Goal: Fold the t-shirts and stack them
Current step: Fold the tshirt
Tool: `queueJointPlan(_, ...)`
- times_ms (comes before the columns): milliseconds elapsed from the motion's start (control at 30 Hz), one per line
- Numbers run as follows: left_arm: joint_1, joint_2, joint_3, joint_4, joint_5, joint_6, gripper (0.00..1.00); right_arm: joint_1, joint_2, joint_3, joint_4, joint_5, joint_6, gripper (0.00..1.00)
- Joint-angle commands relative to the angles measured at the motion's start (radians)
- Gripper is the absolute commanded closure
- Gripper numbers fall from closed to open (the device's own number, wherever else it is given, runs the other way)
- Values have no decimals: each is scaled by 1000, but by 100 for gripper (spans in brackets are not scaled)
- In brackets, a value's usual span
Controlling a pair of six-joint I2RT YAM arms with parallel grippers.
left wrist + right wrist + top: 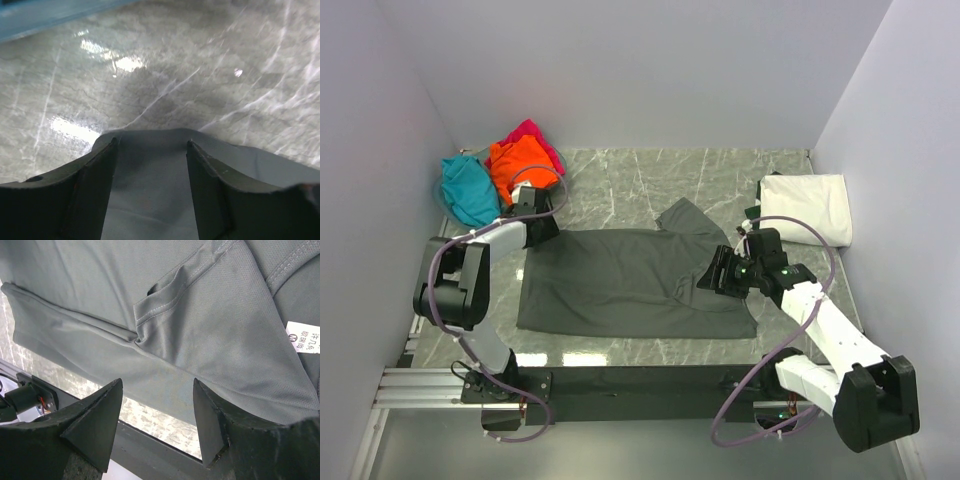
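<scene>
**Dark grey t-shirt** (pixel 620 285): lies partly folded on the marble surface (pixel 720 175), between the two arms. One sleeve (pixel 688 216) angles toward the rear. Its white neck label (pixel 304 337) shows at the right edge of the right wrist view.

**Left claw** (pixel 538 226): low at the shirt's far left corner. In the left wrist view its fingers (pixel 95 185) stand well apart. Grey cloth lies between them, its edge just past the tips. The claw is released, with nothing pinched.

**Right claw** (pixel 712 272): over the shirt's right side. The right wrist view shows its fingers (pixel 100 415) spread wide above the grey fabric, near a stitched seam and the shirt's edge. The claw is released. Whether the tips touch the cloth cannot be told.

**White t-shirt** (pixel 807 208): folded, at the rear right of the surface, apart from the grey one.

**Teal t-shirt** (pixel 468 190), **orange t-shirt** (pixel 520 163), **magenta t-shirt** (pixel 538 137): bunched unfolded in one heap at the rear left corner, touching one another. The heap sits just behind the left claw.
</scene>
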Motion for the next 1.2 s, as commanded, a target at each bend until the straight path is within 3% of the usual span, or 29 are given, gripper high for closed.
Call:
queueJointPlan(0, 0, 9, 38, 0, 29, 4, 39, -4, -30, -8, 27, -5, -1, 35)
queueJointPlan(233, 0, 10, 35, -4, 63, 9, 62, -4, -38, -19, 34, -10, 1, 35)
queueJointPlan(400, 0, -25, 17, 22, 94, 15, 96, -4, -42, -19, 43, -5, 1, 35)
queueJointPlan(533, -6, -83, -15, 51, 111, 10, 100, -4, -32, -14, 54, -11, 1, 35)
queueJointPlan(700, -66, -225, -112, 123, 37, -13, 99, -4, -26, -11, 66, -17, -4, 35)
queueJointPlan(867, -222, -328, -204, 113, -78, -42, 95, -4, -6, -10, 77, -26, -10, 35)
queueJointPlan(933, -302, -347, -232, 87, -95, -57, 85, -4, -1, -8, 83, -29, -13, 35)
queueJointPlan(967, -325, -359, -236, 74, -99, -77, 67, -4, 7, -8, 86, -29, -16, 35)
queueJointPlan(1000, -347, -365, -244, 60, -113, -88, 61, -4, 10, -7, 87, -29, -19, 35)
queueJointPlan(1167, -398, -442, -235, -27, -127, -125, 41, -4, 36, 3, 97, -37, -27, 35)
